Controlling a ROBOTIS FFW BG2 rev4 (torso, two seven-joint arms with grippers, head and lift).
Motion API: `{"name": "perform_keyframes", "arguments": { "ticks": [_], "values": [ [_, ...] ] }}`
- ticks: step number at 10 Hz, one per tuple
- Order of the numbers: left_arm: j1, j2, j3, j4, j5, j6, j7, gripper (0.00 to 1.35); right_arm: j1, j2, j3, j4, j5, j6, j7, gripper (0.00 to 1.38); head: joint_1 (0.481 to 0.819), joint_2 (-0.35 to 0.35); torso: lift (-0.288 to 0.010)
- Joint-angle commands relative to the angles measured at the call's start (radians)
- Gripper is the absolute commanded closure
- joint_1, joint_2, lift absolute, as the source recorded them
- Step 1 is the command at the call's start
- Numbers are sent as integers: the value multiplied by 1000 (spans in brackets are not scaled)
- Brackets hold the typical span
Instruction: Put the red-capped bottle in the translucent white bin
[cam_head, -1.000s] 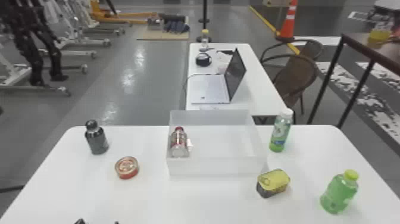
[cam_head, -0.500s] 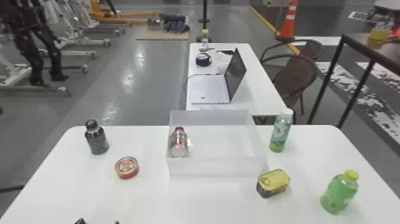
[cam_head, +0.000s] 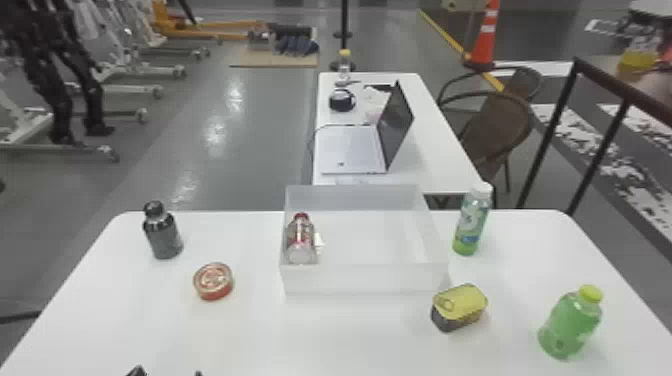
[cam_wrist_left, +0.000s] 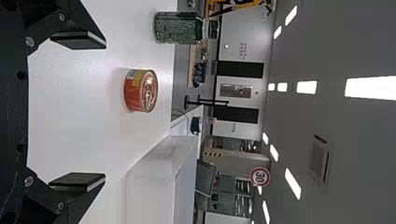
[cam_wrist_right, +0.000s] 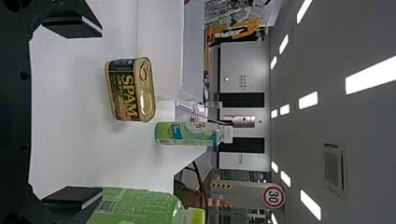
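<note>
Dark-capped bottle (cam_head: 163, 235) upright, left on the worktop (cam_head: 350, 337). Left claw (cam_wrist_left: 105, 111) spread, empty. Red-capped bottle (cam_head: 301, 240) inside the translucent white bin (cam_head: 365, 278), beside its left wall, which I judge limits rolling. Right claw (cam_wrist_right: 102, 112) spread, empty; I judge neither need grip.

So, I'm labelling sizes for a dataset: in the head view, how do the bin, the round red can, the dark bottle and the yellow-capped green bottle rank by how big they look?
1. Bin
2. Yellow-capped green bottle
3. Dark bottle
4. Round red can
</note>
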Motion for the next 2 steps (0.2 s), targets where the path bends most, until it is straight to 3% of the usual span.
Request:
{"name": "perform_keyframes", "arguments": {
  "ticks": [1, 2],
  "values": [
    [0, 0, -1, 0, 0, 0, 0, 280, 0, 1, 1, 1, -1, -1, -1, 102, 549, 0, -100],
    [0, 0, -1, 2, 0, 0, 0, 280, 0, 1, -1, 1, -1, -1, -1, 102, 549, 0, -100]
  ]
}}
